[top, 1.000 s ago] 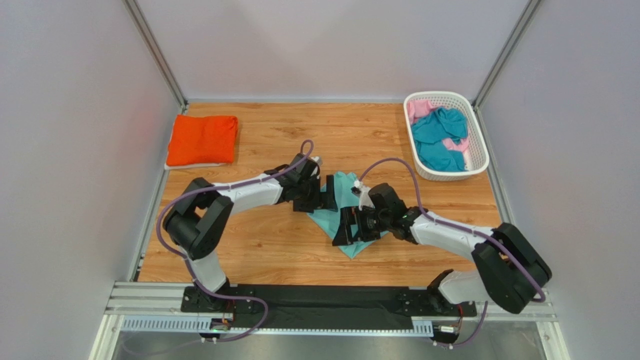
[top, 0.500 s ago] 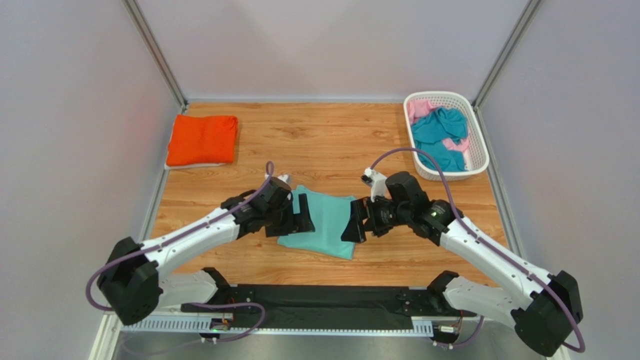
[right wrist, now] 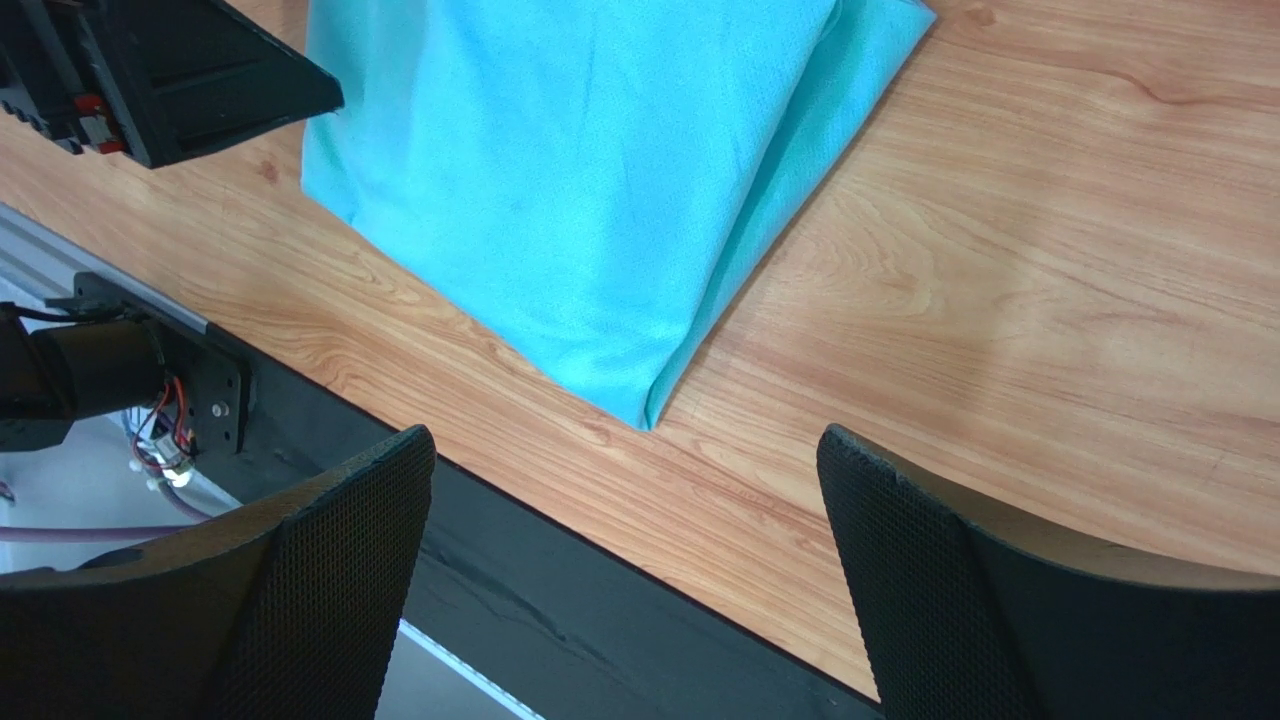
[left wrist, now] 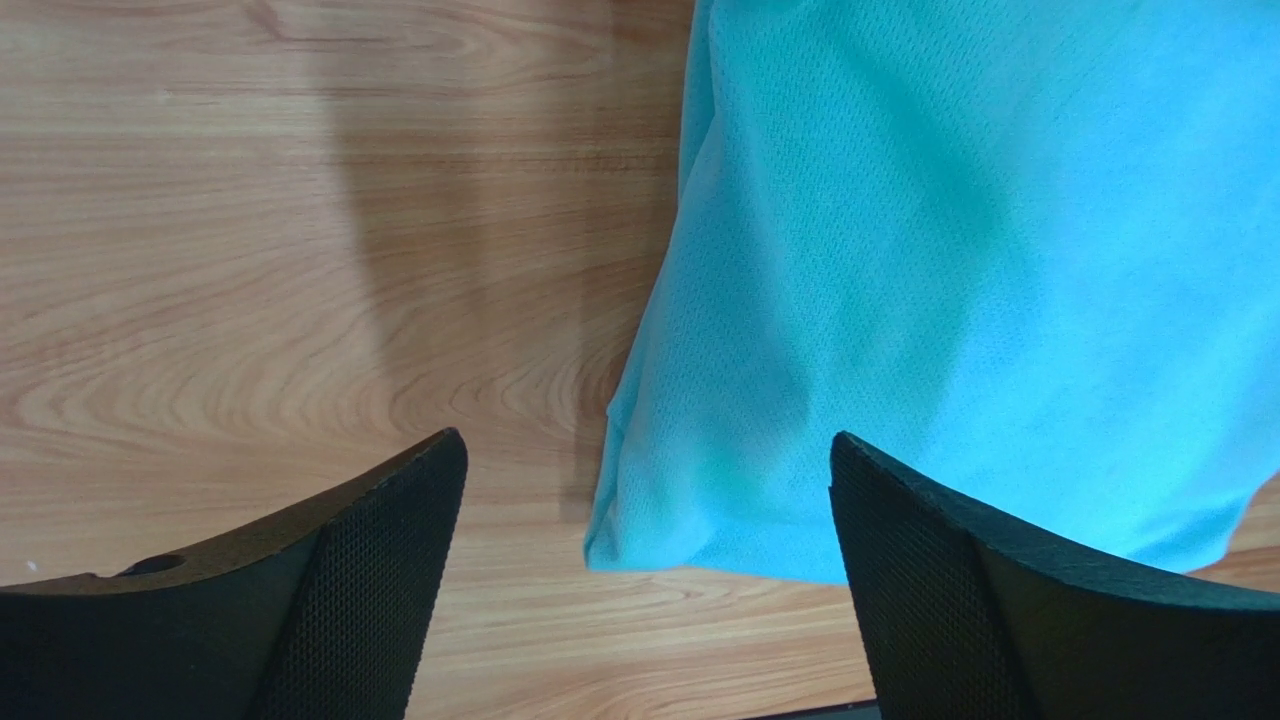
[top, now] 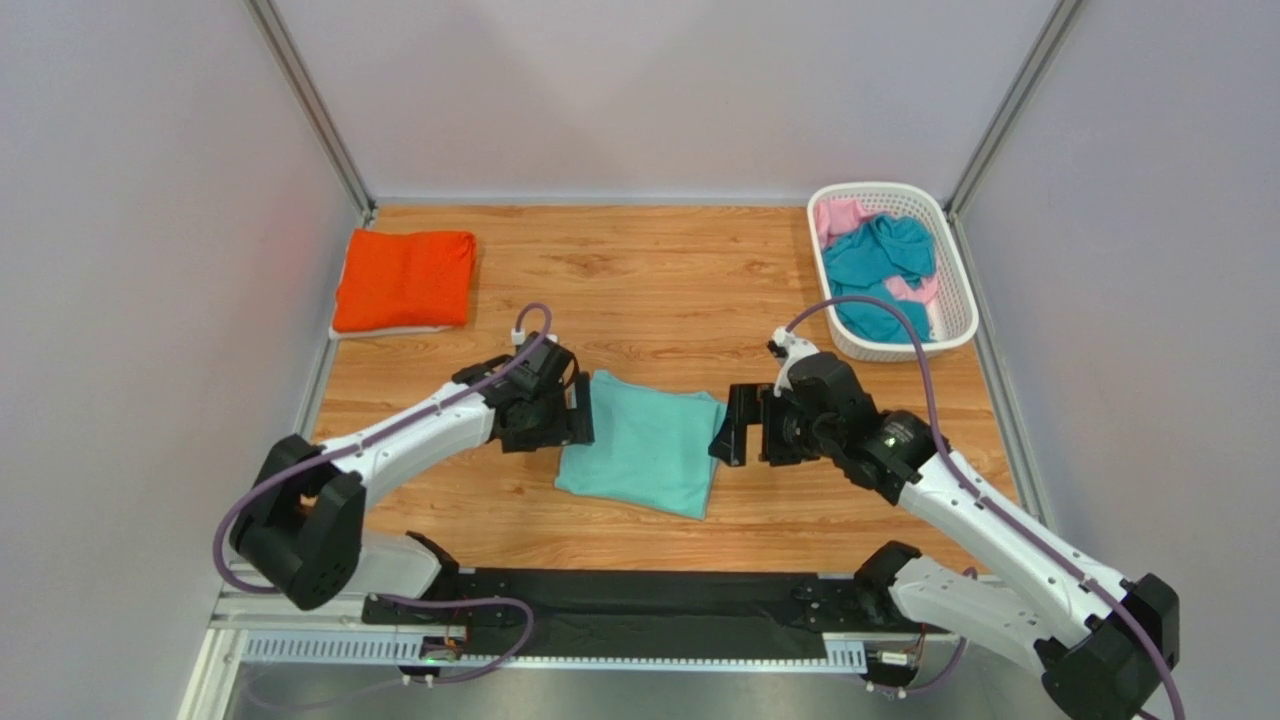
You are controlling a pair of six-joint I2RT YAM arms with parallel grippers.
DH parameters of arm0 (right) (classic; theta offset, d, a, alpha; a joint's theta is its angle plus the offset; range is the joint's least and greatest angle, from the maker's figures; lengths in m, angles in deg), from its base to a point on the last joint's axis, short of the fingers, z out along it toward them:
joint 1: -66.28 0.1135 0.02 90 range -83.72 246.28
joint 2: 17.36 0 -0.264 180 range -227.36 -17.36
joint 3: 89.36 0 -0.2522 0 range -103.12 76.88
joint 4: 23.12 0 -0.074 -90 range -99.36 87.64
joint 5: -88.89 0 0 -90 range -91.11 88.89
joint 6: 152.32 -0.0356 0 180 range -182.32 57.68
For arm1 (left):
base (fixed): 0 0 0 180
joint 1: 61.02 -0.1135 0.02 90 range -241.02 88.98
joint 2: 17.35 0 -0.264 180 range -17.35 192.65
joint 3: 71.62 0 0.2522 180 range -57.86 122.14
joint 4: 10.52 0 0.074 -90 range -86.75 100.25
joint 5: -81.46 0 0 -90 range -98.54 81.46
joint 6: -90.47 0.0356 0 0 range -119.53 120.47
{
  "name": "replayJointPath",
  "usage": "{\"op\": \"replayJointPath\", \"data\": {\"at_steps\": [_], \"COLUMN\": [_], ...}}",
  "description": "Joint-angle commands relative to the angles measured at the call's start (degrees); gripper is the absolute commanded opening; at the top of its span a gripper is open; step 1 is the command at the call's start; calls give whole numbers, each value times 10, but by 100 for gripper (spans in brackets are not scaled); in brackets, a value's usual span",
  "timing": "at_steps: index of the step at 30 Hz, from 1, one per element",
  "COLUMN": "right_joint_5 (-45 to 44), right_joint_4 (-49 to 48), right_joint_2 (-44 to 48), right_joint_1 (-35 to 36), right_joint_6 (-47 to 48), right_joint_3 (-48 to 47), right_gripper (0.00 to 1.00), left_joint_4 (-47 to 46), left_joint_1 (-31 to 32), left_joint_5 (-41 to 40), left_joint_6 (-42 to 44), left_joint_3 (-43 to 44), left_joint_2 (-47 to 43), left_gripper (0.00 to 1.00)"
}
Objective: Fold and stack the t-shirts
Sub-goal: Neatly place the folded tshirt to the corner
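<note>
Both arms have drawn back sideways from the mint tee [top: 646,447], which now lies folded on the near middle of the desk [top: 661,270]. The left tool [top: 573,410] and right tool [top: 738,426] flank it, spread and empty. A folded orange tee [top: 403,279] sits far left. Teal and pink tees [top: 879,270] are still unfolded in the basket [top: 899,191] far right, so stacking remains.

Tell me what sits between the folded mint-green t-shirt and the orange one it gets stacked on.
Nothing lies on the table between the mint-green t-shirt and the orange t-shirt. Only the open left gripper hovers at the mint shirt's left edge, on that side.
</note>
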Motion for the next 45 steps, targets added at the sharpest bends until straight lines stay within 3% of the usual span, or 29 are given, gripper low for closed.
{"op": "replayJointPath", "data": {"at_steps": [1,7,18,19,21,24,25,27,31,36,41,45], "right_joint_5": [-21,-24,-37,-43,-48,-62,-63,-86,-115,-154,-174,-189], "right_joint_4": [6,9,25,26,28,34,37,41,44,49,44,45], "right_joint_2": [-2,-2,2,4,5,7,7,8,13,25,25,14], "right_joint_1": [-2,-1,-1,-1,-2,-4,-4,-6,-9,-12,-18,-22], "right_joint_6": [-13,-3,10,14,18,29,31,41,60,84,93,89], "right_joint_3": [-5,-5,-4,-5,-6,-10,-11,-10,-12,-19,-27,-25], "right_gripper": [100,100,100,100,100,100,100,100,100,100,100,100], "left_joint_4": [-35,-63,-63,-57,-29,27,50,65,111,113,68,3], "left_joint_1": [0,-1,9,14,33,52,53,52,52,19,-37,-92], "left_joint_5": [33,82,72,54,26,-39,-63,-92,-205,-275,-350,-353], "left_joint_6": [52,57,33,25,22,14,14,20,56,121,226,311], "left_joint_3": [32,51,60,64,86,130,140,172,232,292,327,358], "left_joint_2": [47,124,218,229,243,267,274,279,282,281,279,281], "left_gripper": [95,80,45,38,37,22,12,0,0,0,0,0]}}
